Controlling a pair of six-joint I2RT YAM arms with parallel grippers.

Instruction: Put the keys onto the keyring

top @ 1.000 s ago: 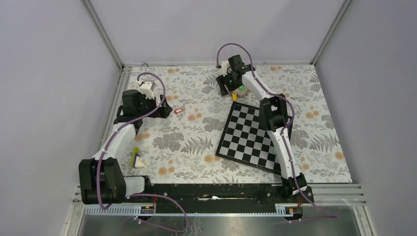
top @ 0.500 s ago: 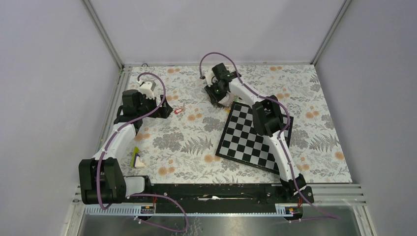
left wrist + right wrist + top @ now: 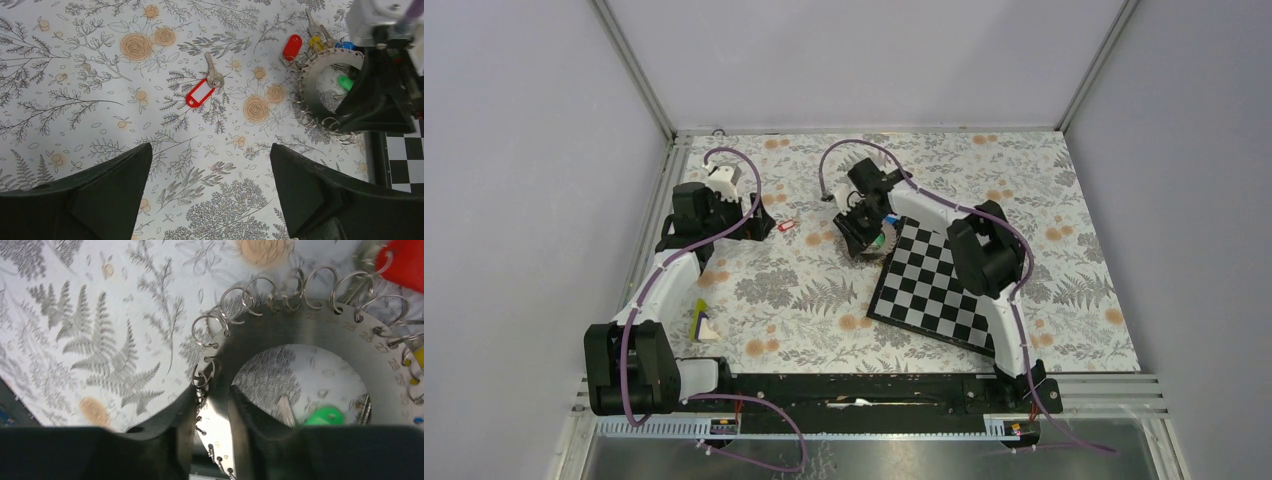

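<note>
A loose key with a red tag (image 3: 202, 90) lies on the flowered cloth, just right of my left gripper in the top view (image 3: 786, 226). My left gripper (image 3: 210, 192) is open and empty, well above the cloth, its jaws wide apart (image 3: 760, 222). My right gripper (image 3: 212, 407) is opening around the rim of the keyring (image 3: 295, 332), a flat grey metal ring edged with small split rings. Green (image 3: 325, 417), red (image 3: 406, 257) and yellow (image 3: 419, 357) keys hang on it. The keyring (image 3: 320, 85) is right of the loose key, at the chessboard's far left corner (image 3: 882, 247).
A chessboard (image 3: 939, 285) lies right of centre under the right arm. A small yellow and white object (image 3: 702, 322) lies near the left arm's base. Metal frame rails border the cloth at the back and the left.
My right arm has swung left and nearer with the keyring, from the back of the table to the chessboard's corner, closer to the red-tagged key. My left arm has not moved.
</note>
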